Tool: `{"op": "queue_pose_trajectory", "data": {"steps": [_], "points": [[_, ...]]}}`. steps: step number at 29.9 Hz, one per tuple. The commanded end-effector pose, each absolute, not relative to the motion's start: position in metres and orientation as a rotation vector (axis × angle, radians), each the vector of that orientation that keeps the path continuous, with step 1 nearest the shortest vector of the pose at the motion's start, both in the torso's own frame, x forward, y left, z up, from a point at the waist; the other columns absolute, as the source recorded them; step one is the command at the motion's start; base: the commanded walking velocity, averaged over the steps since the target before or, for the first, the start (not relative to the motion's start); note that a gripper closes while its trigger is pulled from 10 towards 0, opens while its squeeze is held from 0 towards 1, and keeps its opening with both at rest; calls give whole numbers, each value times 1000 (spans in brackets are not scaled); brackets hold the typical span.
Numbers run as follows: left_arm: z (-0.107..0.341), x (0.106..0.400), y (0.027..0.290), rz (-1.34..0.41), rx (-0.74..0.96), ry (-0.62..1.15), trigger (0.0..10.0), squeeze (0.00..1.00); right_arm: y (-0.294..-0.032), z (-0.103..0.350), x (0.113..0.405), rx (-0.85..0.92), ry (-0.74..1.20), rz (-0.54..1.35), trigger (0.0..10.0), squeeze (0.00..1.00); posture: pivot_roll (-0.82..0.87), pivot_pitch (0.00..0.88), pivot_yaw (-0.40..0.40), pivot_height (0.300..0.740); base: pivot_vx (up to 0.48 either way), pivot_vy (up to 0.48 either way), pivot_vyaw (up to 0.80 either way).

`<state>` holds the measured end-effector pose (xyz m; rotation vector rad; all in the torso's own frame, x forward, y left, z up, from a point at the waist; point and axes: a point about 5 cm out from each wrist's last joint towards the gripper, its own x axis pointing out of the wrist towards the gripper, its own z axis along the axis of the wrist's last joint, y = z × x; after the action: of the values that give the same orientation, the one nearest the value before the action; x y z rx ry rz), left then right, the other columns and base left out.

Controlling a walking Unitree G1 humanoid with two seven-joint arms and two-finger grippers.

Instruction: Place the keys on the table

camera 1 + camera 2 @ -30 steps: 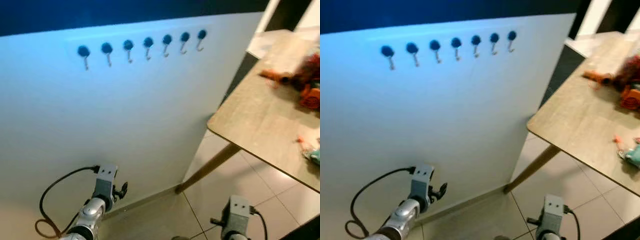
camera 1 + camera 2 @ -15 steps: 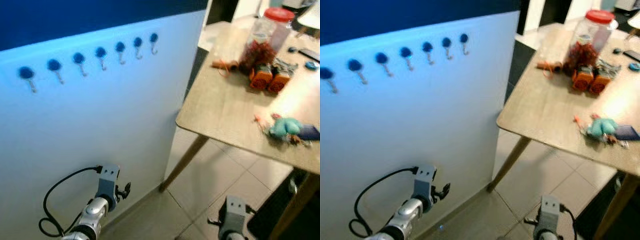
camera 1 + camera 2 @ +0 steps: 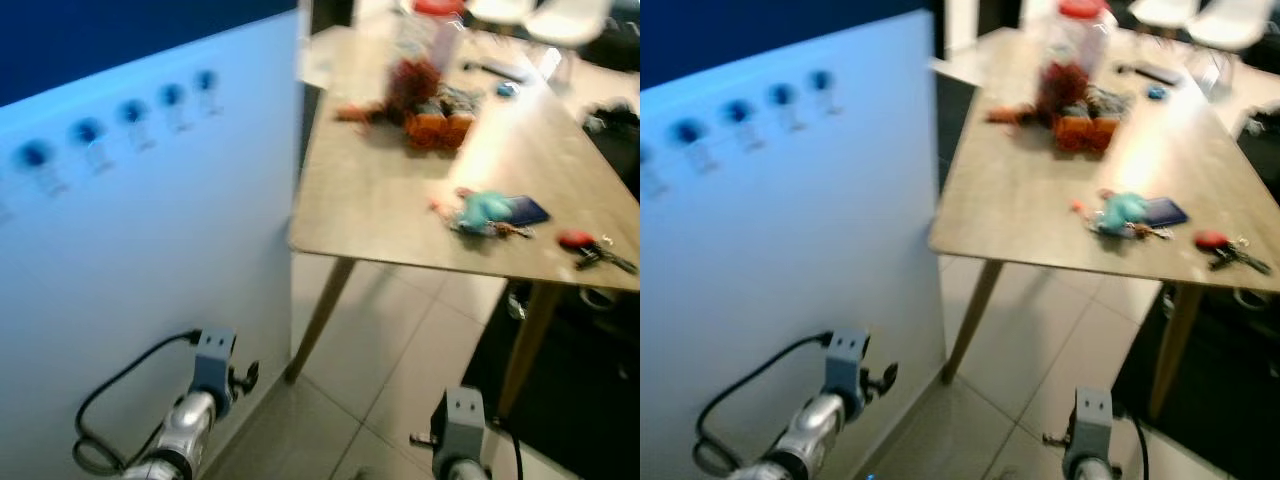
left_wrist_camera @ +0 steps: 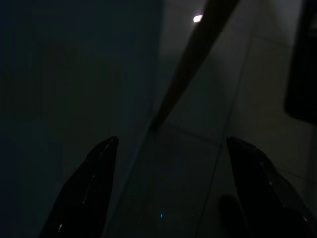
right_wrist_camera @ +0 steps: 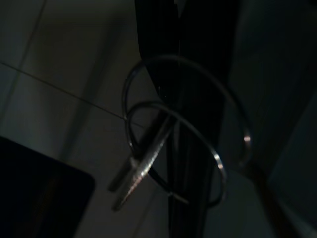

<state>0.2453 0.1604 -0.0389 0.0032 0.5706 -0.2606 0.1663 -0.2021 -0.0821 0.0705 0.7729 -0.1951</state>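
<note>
- Since the earlier frames the camera has swung round: the row of blue hooks [image 3: 125, 115] on the white panel [image 3: 150, 260] has slid away from the table [image 3: 1040, 225], which is now seen nearly whole.
- Left of the table, low against the panel, the left gripper [image 4: 168, 186] is hung idle with its fingers spread apart over the dim tiles.
- On the table, a red-lidded jar [image 3: 1072, 50], orange items [image 3: 1080, 130], a teal toy [image 3: 1120, 212] and another key bunch [image 3: 1228, 250] at its right end are already lying.
- Below the table's near edge, the keys [image 5: 168, 148] are held on their wire rings in the right gripper [image 5: 198, 44], whose fingers are closed together on the rings.
- The grip is judged thin: the rings dangle loosely, so a jolt while walking could shake them out onto the floor.
- The right arm is well under the tabletop; if raised too near, the table's edge could be struck.
- A release among the clutter could knock the toy or tangle the two bunches.
</note>
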Motion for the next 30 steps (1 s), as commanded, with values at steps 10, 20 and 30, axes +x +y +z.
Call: {"op": "queue_pose_trajectory", "data": {"steps": [10,20,30], "points": [[-39,246,160,-255,-4,577,10000,0,-202,-80,170,71,766,-178,10000,0,-4,20,17,740,0,0,-777],[-36,249,157,-258,-14,554,10000,0,-204,-80,171,60,775,-182,10000,0,-2,32,15,740,0,-46,0],[-37,249,156,-258,-15,555,10000,0,-204,-81,170,58,776,-187,10000,0,-4,38,16,740,0,-478,0]]}}
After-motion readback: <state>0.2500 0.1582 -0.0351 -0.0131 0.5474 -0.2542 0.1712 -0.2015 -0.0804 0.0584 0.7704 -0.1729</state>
